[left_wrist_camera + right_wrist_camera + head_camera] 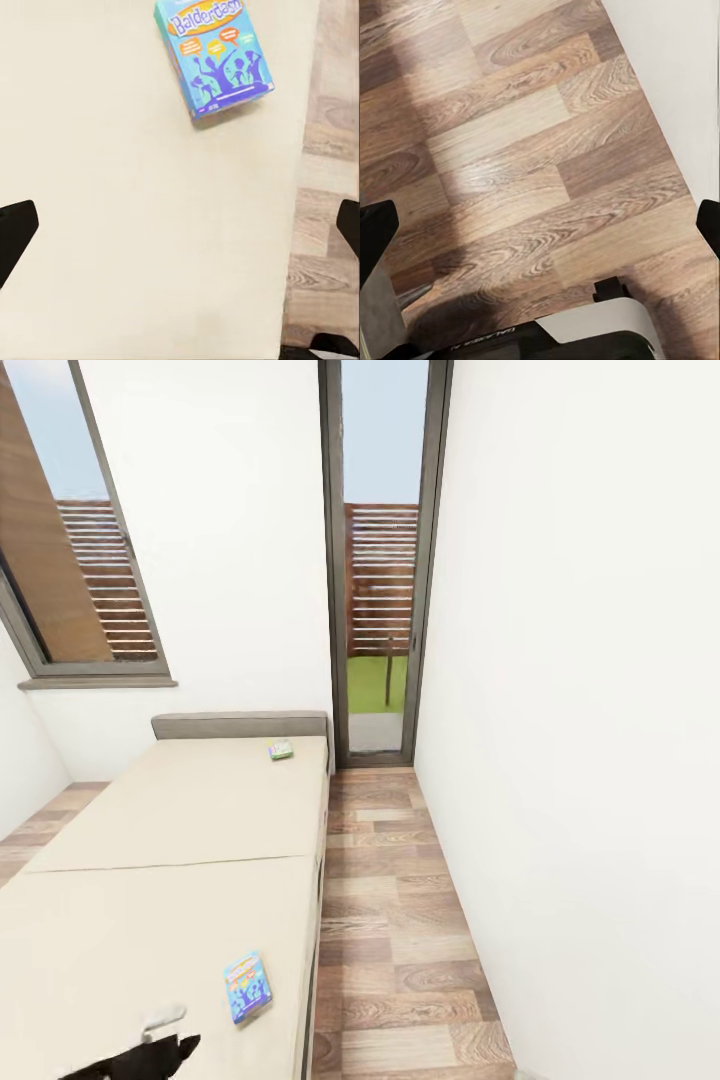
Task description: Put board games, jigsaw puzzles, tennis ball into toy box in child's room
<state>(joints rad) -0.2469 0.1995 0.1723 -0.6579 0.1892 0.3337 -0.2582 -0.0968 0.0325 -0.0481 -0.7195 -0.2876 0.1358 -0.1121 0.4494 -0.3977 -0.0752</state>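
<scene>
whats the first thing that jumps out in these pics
The blue board game printed "Balderdash" lies flat near the bed's floor-side edge, bright against the plain cream mattress. A second, greenish board game lies far up near the headboard. Beyond, a tall glass door shows a wooden fence and grass.

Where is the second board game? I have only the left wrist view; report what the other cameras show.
Observer: Head view: the second board game lies at the bed's far end, near the headboard.
Operator: Report the right gripper.
Observer: The right gripper hangs open over wood floor, beside a white wall.
Operator: Describe past the bed.
Observer: A tall glazed door stands right of the headboard.
</scene>
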